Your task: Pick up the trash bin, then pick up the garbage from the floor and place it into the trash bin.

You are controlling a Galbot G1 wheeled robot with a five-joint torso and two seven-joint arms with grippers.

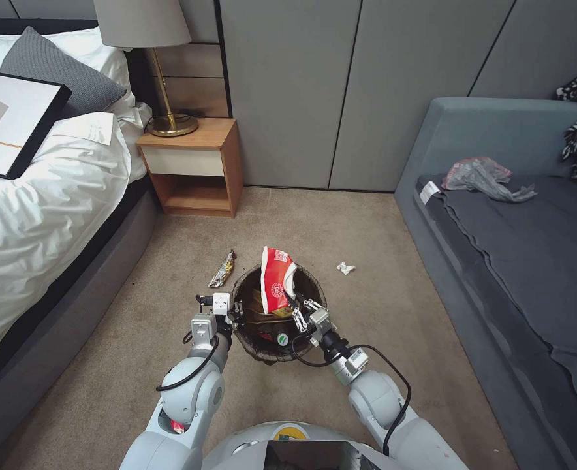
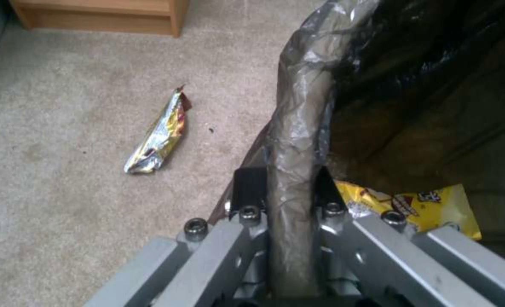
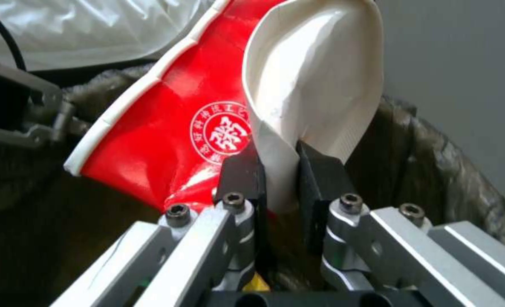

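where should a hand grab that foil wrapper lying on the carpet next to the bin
Grip the foil snack wrapper across its narrow middle, coming straight down from above. It lies flat and long on the carpet, apart from the trash bin, so fingers closing across its short width should pinch the crinkled foil.

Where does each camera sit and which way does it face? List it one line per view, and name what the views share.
Head view: on the robot's head, facing forward and down at the carpet; both arms show, left gripper on the trash bin rim, right gripper holding the paper cup.
Left wrist view: on the left wrist, facing along its fingers clamped on the bin's bagged rim, wrapper beyond.
Right wrist view: on the right wrist, facing along its fingers pinching the cup over the bin.
Shared: the bin appears in all three.
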